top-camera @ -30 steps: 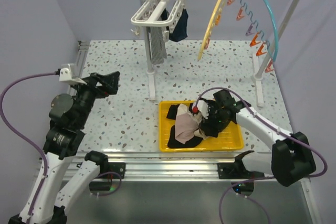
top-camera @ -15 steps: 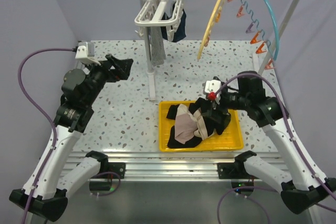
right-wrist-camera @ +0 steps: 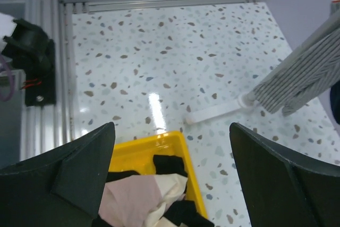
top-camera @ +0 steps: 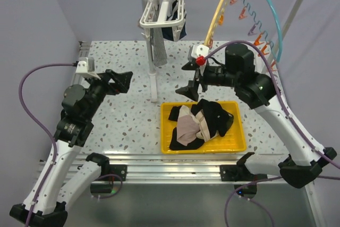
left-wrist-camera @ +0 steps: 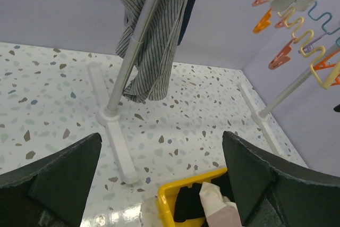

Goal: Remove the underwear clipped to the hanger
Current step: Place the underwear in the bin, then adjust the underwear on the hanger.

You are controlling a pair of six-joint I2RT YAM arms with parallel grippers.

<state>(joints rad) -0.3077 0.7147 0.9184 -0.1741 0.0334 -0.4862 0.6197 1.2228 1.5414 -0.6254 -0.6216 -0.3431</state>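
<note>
The right end effector is hovering just behind the yellow tray and the left end effector well to its left, both spread wide and empty. Some underwear is lying in the tray, and a striped pair is hanging from the hanger behind it.

The left arm and right arm have white links with black joint housings. Purple cables loop along both. A red knob tops the right wrist

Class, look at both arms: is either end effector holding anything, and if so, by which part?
Nothing is held. The left end effector and the right end effector both stand open and empty in the air.
</note>
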